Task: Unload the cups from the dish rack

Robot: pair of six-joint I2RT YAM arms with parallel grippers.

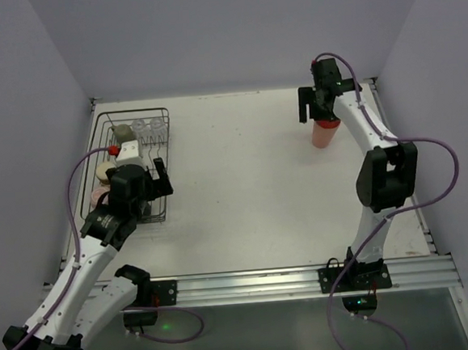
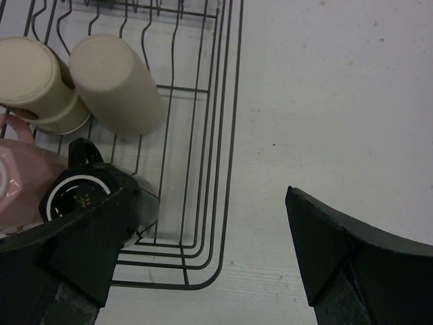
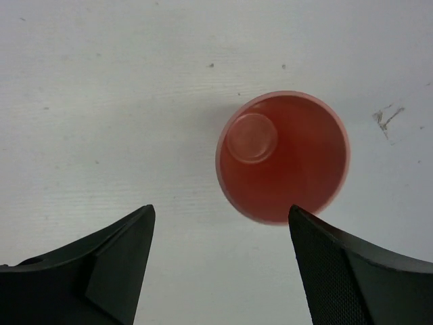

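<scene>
The dark wire dish rack (image 1: pixel 164 148) stands at the table's far left. In the left wrist view its near right corner (image 2: pixel 203 281) shows, with two beige cups standing upside down, a black handled mug (image 2: pixel 81 196) and a pale pink mug (image 2: pixel 20 179) inside. Clear glasses (image 1: pixel 149 126) stand at the rack's far end. My left gripper (image 2: pixel 216 247) hovers open and empty over the rack's near right corner, also seen from above (image 1: pixel 150 190). The salmon-pink tumbler (image 3: pixel 283 157) stands upright on the table at the far right (image 1: pixel 325 133). My right gripper (image 3: pixel 220 217) is open just above it, holding nothing.
The white table (image 1: pixel 241 166) is bounded by purple walls behind and at both sides. An aluminium rail (image 1: pixel 307 281) with the arm bases runs along the near edge.
</scene>
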